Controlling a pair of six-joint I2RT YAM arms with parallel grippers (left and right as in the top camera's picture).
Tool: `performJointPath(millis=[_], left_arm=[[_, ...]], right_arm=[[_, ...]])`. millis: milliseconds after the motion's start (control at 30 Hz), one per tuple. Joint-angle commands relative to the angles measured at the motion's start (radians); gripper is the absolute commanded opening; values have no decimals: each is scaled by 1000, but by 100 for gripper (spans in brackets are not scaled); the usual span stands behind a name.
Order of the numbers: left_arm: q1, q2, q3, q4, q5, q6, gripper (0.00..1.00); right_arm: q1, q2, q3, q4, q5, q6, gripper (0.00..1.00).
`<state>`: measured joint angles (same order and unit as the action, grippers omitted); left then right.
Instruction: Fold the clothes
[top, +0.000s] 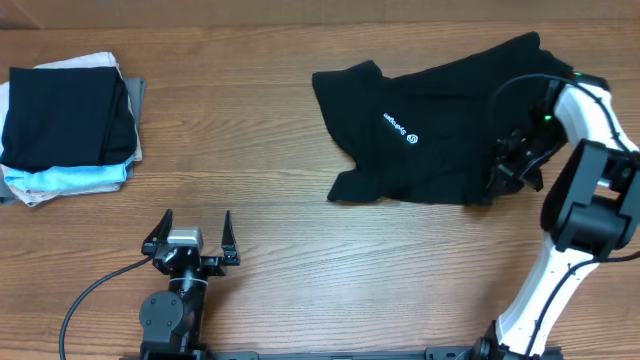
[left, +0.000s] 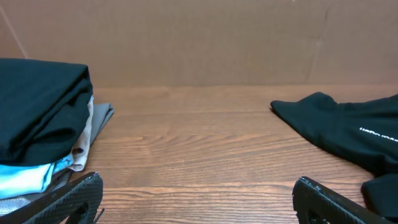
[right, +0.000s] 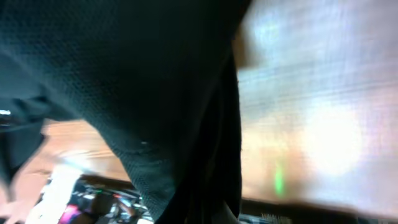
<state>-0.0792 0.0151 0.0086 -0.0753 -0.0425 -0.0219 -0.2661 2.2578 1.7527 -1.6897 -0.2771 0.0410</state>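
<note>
A: Biggest thing first?

B: Wooden worktop (top: 300, 270), brown, with long grain from side to side. Open wood through the middle, between stack and shirt.

A: And the clothes?

B: Black T-shirt (top: 430, 110), soft knit, spread loose and rumpled at 2 o'clock on the worktop. One sleeve toward 10 o'clock, lower edge uneven toward 6. Small white logo (top: 402, 128) near mid-chest. Well apart from the stack.

A: The stack?

B: Folded stack (top: 70, 125) at 10 o'clock. Black piece on top, pale blue, white and grey layers beneath, fairly square edges. Near the worktop's 9 o'clock side.

A: Right end effector?

B: Right end effector (top: 508, 168) at the shirt's 5 o'clock edge, pinched fully closed on the black fabric, cloth bunched there. From the wrist, fine-meshed black cloth close over much of the lens, fingers hidden.

A: Left one?

B: Left end effector (top: 195, 228) at 7 o'clock, spread as wide as possible. Holding nothing, touching nothing. Black fingers (left: 68, 199) pointing toward 12 over bare wood, stack toward 10, shirt toward 2.
</note>
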Motion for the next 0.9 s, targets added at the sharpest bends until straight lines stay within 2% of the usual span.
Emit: performJointPath(millis=[0, 167, 333, 533, 567, 633, 667, 767, 867], left_arm=[[-7, -10, -4, 4, -13, 19, 100], [-7, -10, -4, 4, -13, 19, 100], [-7, -10, -4, 4, -13, 19, 100], [-7, -10, -4, 4, -13, 19, 100], [-7, -10, -4, 4, -13, 19, 100], [-7, -10, -4, 4, -13, 19, 100], [-7, -10, -4, 4, -13, 19, 100], [-7, -10, -4, 4, -13, 19, 100], [-7, -10, -4, 4, -13, 19, 100]], right_arm=[[67, -111, -65, 1, 103, 129, 4], [157, -209, -195, 47, 132, 215, 4], [234, -296, -414, 158, 131, 271, 4], [281, -312, -558, 219, 127, 282, 4], [282, -317, -557, 234, 127, 282, 8], [282, -333, -538, 259, 112, 283, 24], [280, -343, -525, 265, 96, 281, 29], [273, -384, -463, 261, 86, 266, 36], [253, -422, -370, 214, 85, 246, 38]])
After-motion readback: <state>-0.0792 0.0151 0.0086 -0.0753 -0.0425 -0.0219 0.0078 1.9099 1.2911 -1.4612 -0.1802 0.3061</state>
